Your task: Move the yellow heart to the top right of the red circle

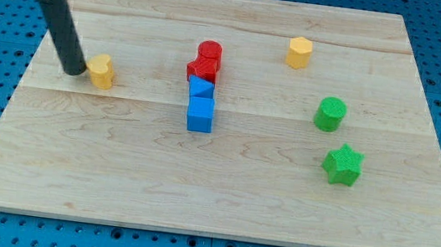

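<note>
The yellow heart [102, 70] lies at the view's left on the wooden board [222, 183]. My tip [75, 72] stands right at its left side, touching or nearly touching it. The red circle [210, 54] sits near the board's middle, far to the right of the heart. A second red block [200, 71] presses against the circle's lower left.
A small blue block [200, 88] and a blue cube [200, 114] line up below the red blocks. A yellow hexagon [299, 52] is at the upper right. A green cylinder [330, 113] and a green star [343, 164] stand at the right.
</note>
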Controlling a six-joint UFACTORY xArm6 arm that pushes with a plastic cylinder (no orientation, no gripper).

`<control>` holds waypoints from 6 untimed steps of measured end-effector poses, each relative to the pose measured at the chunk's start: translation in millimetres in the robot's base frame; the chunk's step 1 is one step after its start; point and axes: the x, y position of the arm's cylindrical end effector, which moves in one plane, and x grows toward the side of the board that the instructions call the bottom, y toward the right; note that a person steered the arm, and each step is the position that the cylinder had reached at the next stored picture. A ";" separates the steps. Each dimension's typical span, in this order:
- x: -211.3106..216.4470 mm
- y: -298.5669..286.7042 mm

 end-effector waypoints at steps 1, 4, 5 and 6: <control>13.7 -29.4; 27.3 48.1; -24.5 46.1; -69.2 51.2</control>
